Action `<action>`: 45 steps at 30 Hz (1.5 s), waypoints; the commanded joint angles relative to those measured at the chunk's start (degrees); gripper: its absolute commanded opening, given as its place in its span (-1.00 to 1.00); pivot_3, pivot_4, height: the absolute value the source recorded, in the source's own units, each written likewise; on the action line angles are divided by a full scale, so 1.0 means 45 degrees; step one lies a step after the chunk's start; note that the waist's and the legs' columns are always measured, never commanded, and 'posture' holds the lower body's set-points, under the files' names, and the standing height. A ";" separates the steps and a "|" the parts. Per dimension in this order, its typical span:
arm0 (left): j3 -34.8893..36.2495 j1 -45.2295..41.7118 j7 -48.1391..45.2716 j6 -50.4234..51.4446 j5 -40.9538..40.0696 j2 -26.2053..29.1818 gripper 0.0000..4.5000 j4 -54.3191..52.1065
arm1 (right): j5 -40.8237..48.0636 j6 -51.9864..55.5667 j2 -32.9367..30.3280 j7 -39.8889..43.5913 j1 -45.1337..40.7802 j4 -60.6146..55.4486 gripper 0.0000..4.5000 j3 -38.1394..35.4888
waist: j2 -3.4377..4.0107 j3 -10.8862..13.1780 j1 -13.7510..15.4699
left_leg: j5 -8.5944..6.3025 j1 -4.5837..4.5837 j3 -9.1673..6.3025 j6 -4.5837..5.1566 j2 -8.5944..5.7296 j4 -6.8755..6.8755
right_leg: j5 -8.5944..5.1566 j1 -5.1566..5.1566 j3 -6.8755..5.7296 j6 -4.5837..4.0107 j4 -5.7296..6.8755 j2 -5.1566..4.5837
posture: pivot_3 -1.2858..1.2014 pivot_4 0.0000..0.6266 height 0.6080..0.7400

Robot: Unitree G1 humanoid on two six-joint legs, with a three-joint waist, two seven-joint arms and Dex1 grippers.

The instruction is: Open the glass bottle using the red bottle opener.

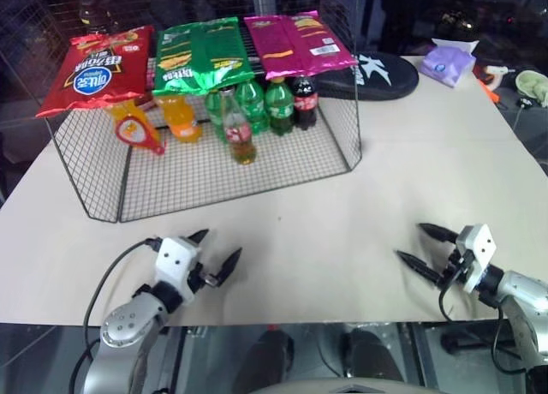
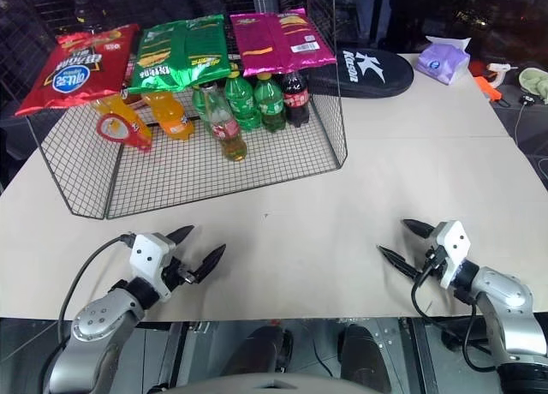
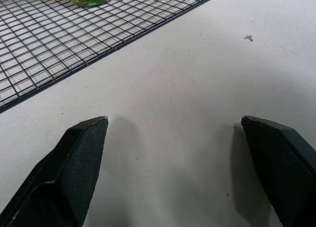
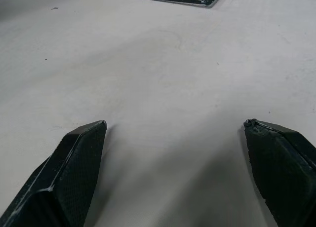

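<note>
Nothing of the task looks done yet: the glass bottle [image 1: 241,130] stands upright and untouched on the floor of the wire rack [image 1: 214,184] at the far left of the table [image 1: 342,231], in front of the green bottles [image 1: 264,103], and I cannot tell whether its cap is on. The red bottle opener [image 1: 137,131] lies in the same rack to the bottle's left, beside the orange soda bottle [image 1: 181,118]. The left gripper [image 1: 216,255] and the right gripper [image 1: 424,247] hover low over the near edge of the table with jaws spread wide and empty, so fetching the opener, steadying the bottle and prying the cap all appear to remain.
</note>
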 commanded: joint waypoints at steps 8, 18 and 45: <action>0.0351 -0.0253 -0.0157 -0.0268 -0.0218 0.0104 0.99 0.0059 | 0.0190 -0.0165 -0.0036 0.0165 -0.0114 0.0006 1.00 -0.0214 | 0.0000 0.0000 -0.0008 | 0.0000 0.0000 0.0000 0.0000 0.0000 0.0000 | 0.0000 0.0000 -0.0001 0.0000 0.0000 0.0000 | 0.03 -0.52 1.00; 0.0400 -0.0439 0.0090 -0.0321 -0.0230 -0.0009 0.99 0.0091 | 0.0194 -0.0438 0.0083 0.0239 -0.0127 0.0025 1.00 -0.0126 | 0.0000 0.0000 -0.0003 | 0.0000 0.0000 0.0000 -0.0001 0.0000 0.0000 | 0.0000 -0.0001 0.0000 0.0000 -0.0001 0.0000 | 0.03 -0.52 1.00; 0.4341 -0.6129 0.4248 0.0026 -0.0209 0.0835 0.99 0.3274 | 0.7114 0.3582 0.1154 0.1052 -0.2593 -0.6186 1.00 0.0487 | -0.0073 0.0038 0.0040 | 0.0032 -0.0027 -0.0025 -0.0056 -0.0009 0.0006 | 0.0002 -0.0036 -0.0040 0.0003 0.0008 0.0040 | 0.03 -0.52 1.00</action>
